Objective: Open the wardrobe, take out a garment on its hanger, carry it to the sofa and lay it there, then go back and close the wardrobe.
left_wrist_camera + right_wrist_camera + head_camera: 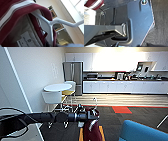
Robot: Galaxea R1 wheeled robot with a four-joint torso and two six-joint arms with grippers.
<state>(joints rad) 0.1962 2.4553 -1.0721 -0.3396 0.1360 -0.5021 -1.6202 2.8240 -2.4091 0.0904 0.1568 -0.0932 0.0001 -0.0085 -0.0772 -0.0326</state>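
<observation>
1. Kitchenette backdrop: white cabinets, steel fridge (pixel 72 73), round white tabletop (pixel 57 87) with chairs at the wall; dark carpet (pixel 140 115) underfoot.
2. Left hand (pixel 88 116): extended forward at the arm's end, pinching the hanger (pixel 58 21); the fingers themselves cannot be made out.
3. Hanger: whitish, hook (pixel 95 100) rising above the hand, shoulders inside the jacket collar.
4. Garment (pixel 90 128): maroon jacket, hanging straight down below the left hand, long axis vertical.
5. Sofa (pixel 142 133): bright blue, low and to the right of the garment, near but apart.
6. Right hand: whether spread or pressed together cannot be told.
</observation>
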